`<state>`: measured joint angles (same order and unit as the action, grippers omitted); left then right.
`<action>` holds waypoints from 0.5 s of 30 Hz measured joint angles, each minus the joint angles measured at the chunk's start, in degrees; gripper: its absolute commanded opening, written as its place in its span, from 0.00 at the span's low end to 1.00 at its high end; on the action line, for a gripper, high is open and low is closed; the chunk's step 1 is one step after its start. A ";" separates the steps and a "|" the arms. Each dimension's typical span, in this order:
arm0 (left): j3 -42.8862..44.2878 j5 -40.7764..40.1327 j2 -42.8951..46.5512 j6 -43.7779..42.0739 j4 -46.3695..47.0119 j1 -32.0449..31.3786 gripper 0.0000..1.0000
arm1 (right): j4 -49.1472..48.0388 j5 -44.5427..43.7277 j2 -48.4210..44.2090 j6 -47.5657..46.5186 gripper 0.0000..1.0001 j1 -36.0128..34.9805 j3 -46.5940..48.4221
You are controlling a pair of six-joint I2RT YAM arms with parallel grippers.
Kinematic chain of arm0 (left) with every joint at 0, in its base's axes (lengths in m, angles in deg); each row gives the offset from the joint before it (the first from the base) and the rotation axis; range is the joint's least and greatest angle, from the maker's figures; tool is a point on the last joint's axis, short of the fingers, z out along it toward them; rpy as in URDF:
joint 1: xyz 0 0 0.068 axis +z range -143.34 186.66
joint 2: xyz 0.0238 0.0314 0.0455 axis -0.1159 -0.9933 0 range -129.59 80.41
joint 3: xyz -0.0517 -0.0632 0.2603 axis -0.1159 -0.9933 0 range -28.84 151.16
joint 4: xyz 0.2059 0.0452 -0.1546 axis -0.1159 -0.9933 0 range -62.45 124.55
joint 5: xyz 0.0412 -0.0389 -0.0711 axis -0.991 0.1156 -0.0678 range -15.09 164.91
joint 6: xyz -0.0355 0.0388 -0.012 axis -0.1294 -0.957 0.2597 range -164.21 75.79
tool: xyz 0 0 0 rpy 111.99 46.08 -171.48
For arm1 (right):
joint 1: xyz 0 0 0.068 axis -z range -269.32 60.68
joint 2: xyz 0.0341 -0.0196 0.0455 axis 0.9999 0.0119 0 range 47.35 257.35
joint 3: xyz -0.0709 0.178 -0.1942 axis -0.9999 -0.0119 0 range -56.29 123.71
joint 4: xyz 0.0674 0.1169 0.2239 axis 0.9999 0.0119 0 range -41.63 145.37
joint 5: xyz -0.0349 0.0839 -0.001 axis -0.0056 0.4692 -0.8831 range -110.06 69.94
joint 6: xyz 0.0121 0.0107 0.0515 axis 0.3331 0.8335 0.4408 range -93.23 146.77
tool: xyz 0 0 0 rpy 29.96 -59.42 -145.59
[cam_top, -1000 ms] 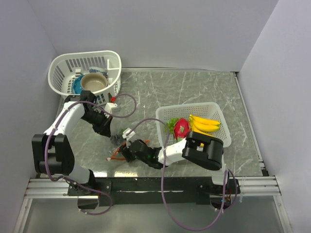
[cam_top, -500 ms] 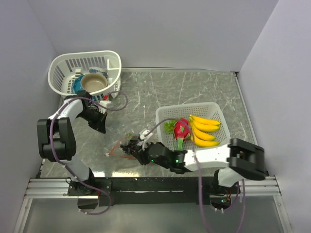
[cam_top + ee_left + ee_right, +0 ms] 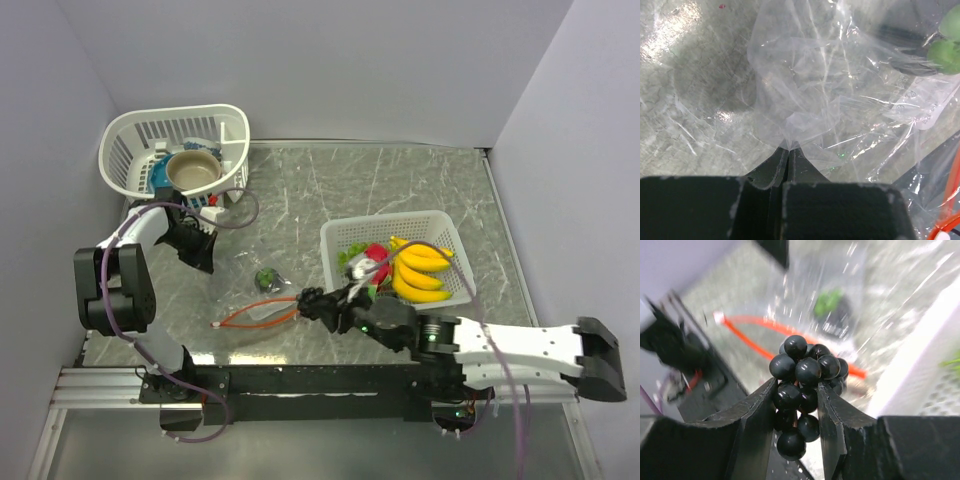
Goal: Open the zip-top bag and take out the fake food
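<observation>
Right wrist view shows the right fingers [image 3: 797, 392] closed partway round a black grape bunch [image 3: 801, 371], one finger on each flank, with the bunch held above the counter [image 3: 920, 270]. Left wrist view shows the left fingers [image 3: 789, 150] pressed together on a pinch of the zip-top bag [image 3: 830, 85].

From above, the bag [image 3: 240, 295] lies on the counter near the front edge, at 9 o'clock from the right fingers [image 3: 312, 300]. Its orange zip strip [image 3: 255, 316] gapes in a loop, so the mouth is open. The left fingers [image 3: 204, 263] grip its corner at 10 o'clock. A green piece [image 3: 266, 278] appears to sit inside the film.

Removal is the step in hand, with the grapes just clear of the mouth. Next they likely need carrying to the white basket [image 3: 445, 225] at 1 o'clock, where the bananas [image 3: 420, 270] and dragon fruit [image 3: 375, 255] lie. After that comes a return for the green piece, with the left pinch kept on.

Half a second earlier the right fingers were low at the bag's mouth, further toward 9 o'clock. They have since drawn back toward 3 o'clock, and the right arm now stretches along the front edge.
</observation>
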<state>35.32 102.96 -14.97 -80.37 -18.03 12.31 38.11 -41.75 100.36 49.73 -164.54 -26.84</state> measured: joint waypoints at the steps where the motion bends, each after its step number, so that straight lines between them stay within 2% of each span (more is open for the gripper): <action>1: -0.11 -0.04 0.09 0.02 0.02 0.00 0.01 | 0.92 -1.27 -2.38 -0.39 0.42 0.07 0.04; 6: -0.24 -0.02 0.44 0.02 -0.02 0.00 0.02 | 5.92 -9.44 -13.49 -2.69 0.39 4.37 1.88; 8: -0.24 0.07 0.68 0.02 -0.02 0.00 0.10 | 8.02 -12.66 -15.21 -2.62 0.38 7.78 2.51; 10: -0.24 0.11 0.98 0.07 -0.04 0.00 0.11 | 10.78 -15.65 -16.09 -1.51 0.39 12.24 2.62; 12: -0.24 0.15 1.18 0.20 -0.26 0.00 0.06 | 13.81 -18.38 -15.78 0.11 0.67 15.63 2.69; 13: -0.24 0.15 1.27 0.20 -0.42 0.00 0.01 | 15.87 -19.89 -14.97 1.57 0.88 16.98 2.69; 14: -0.24 0.15 1.31 0.20 -0.46 0.00 0.01 | 17.38 -20.90 -14.16 3.02 1.00 17.62 2.69; 15: -0.24 0.15 1.38 0.22 -0.50 0.00 0.01 | 18.71 -21.75 -13.27 4.26 1.00 18.03 2.69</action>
<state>35.08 103.12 -13.59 -80.16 -18.53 12.31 56.82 -63.50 87.10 54.00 -146.51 -24.15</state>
